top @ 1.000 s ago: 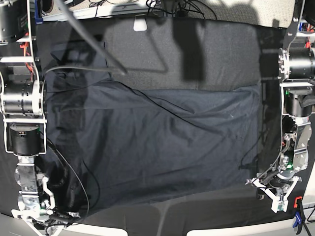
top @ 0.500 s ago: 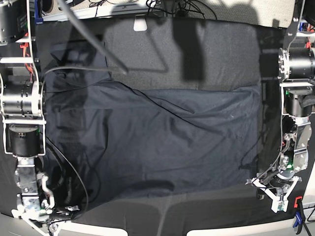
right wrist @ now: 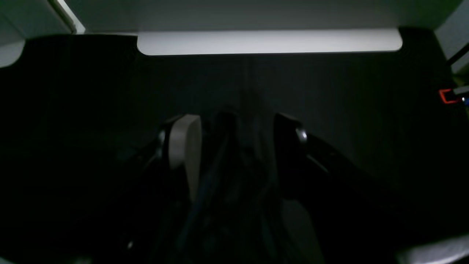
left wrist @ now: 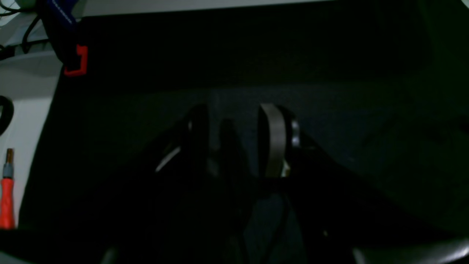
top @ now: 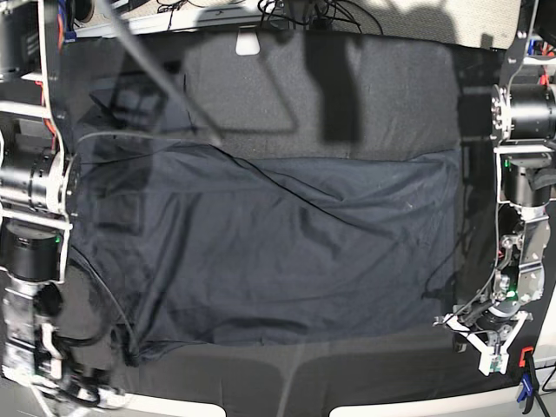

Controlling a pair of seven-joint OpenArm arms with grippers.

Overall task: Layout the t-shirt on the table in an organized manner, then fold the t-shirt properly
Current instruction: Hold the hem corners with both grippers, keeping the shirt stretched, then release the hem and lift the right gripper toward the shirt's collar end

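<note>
T-shirt (top: pixel 287 243) spread mid-frame; left gripper (top: pixel 488 340) lower right, parted, empty; right gripper (right wrist: pixel 234 146) lower left, wide, empty

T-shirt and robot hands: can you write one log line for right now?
t-shirt: spread on table, wrinkled | left gripper: jaws apart, empty, beside shirt | right gripper: jaws apart, cloth below them

Right claw (right wrist: pixel 238 143) agape above dark table (right wrist: pixel 329 84); pale edge beyond

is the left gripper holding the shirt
No, the left gripper sits over bare table, apart from the shirt.
</note>
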